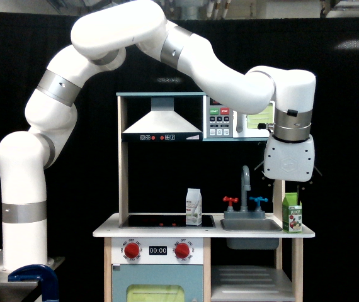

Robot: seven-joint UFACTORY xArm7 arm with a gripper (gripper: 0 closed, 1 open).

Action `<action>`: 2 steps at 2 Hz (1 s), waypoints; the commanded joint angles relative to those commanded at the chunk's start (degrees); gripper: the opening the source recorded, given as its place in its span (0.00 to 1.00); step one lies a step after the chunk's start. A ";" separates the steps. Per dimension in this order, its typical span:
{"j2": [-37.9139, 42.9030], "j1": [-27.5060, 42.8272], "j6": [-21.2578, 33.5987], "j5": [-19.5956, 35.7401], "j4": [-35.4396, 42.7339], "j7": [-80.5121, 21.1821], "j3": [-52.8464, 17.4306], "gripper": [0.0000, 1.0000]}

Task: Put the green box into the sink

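The green box (pixel 291 217) stands upright at the exterior view's right end of the toy kitchen's counter, its JUICE label facing the camera. The grey sink (pixel 250 224) lies just to its left, with a grey faucet (pixel 245 182) and red and blue tap handles behind it. My gripper (pixel 290 187) hangs pointing down directly over the box, just above its gabled top. The jaws look spread apart, and nothing is held between them. The dark background hides most of the fingers.
A white milk carton (pixel 194 207) stands on the black stovetop (pixel 160 221), left of the sink. The range hood (pixel 162 126) and microwave panel (pixel 220 119) hang overhead. A wooden post (pixel 278 189) rises just left of the box. My arm arches over the kitchen from the left.
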 joint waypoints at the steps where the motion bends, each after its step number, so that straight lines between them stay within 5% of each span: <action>1: 5.25 -1.43 1.19 -1.29 6.31 -0.86 4.33 1.00; 2: 9.35 -3.20 4.18 -1.68 11.79 -2.14 7.35 1.00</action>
